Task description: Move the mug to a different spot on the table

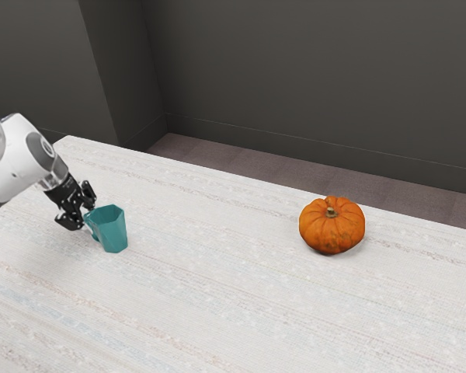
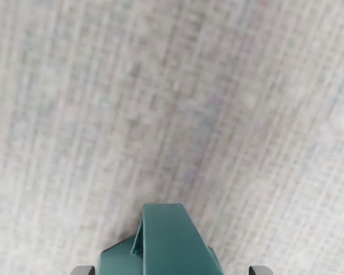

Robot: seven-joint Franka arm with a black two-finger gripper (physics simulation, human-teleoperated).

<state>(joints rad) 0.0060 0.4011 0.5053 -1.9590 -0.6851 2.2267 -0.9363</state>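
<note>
Gripper (image 1: pixel 79 208) hovering low over the table (image 1: pixel 217 295) at the exterior view's left, teal mug (image 1: pixel 109 228) sitting right against it, jaws open, orange pumpkin (image 1: pixel 332 224) resting well apart at the exterior view's right.

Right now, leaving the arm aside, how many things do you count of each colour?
Teal: 1, the mug
Orange: 1, the pumpkin
Total: 2

Mug (image 1: pixel 109 228): teal, faceted, tapered toward base, mouth up, standing upright. Sits at 9 o'clock on the surface (image 1: pixel 217 303), exterior view.
</note>
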